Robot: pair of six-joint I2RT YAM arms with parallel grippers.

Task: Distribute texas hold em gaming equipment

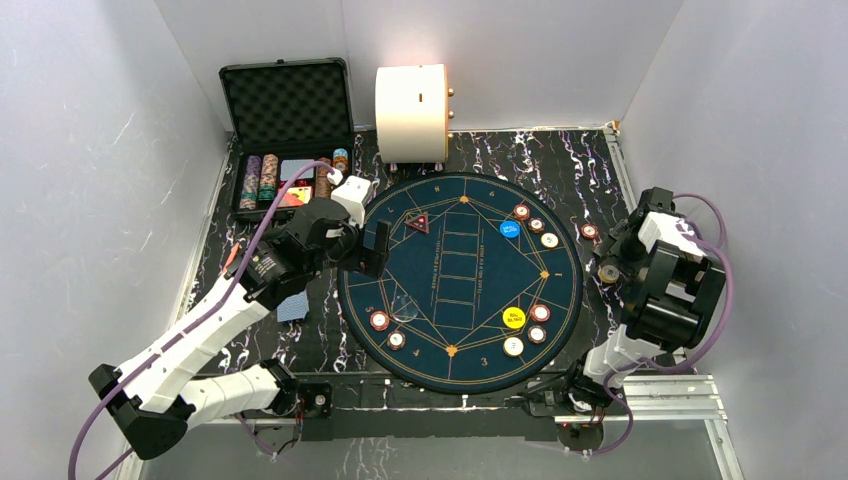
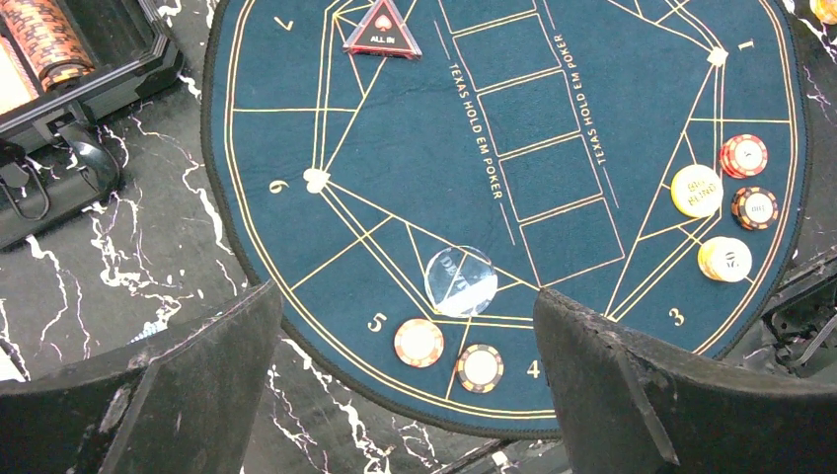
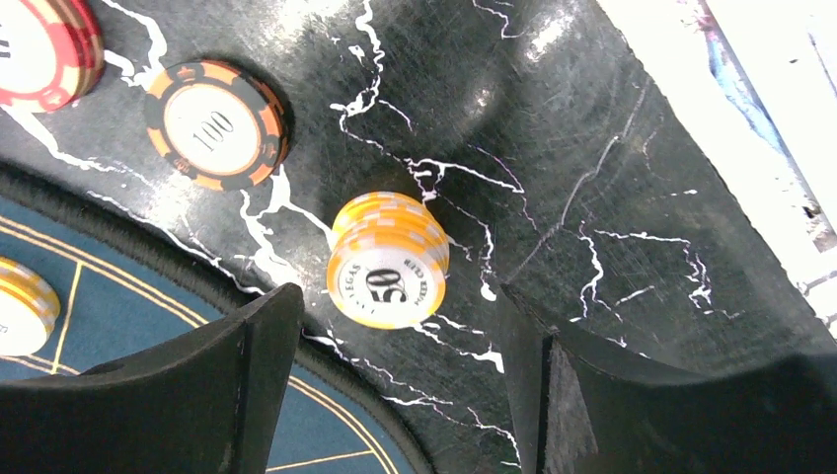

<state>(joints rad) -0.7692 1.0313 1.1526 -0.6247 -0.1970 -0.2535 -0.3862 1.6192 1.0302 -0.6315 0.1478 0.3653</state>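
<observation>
Black marbled tabletop (image 1: pixel 560 160) seen from above, bearing round blue mat (image 1: pixel 490 300) ringed with chips (image 1: pixel 513 346); at left wrist, left fingers (image 2: pixel 188 395) spread wide, empty, over mat's edge; at right wrist, right fingers (image 3: pixel 197 395) spread either side of yellow chip stack (image 3: pixel 388 260), untouching, on bare tabletop.

The left arm (image 1: pixel 190 345) and right arm (image 1: pixel 665 290) have white shells over black joints. A purple cable (image 1: pixel 262 218) trails along each. Their fingers (image 2: pixel 178 395) are broad, black, scuffed wedges.
</observation>
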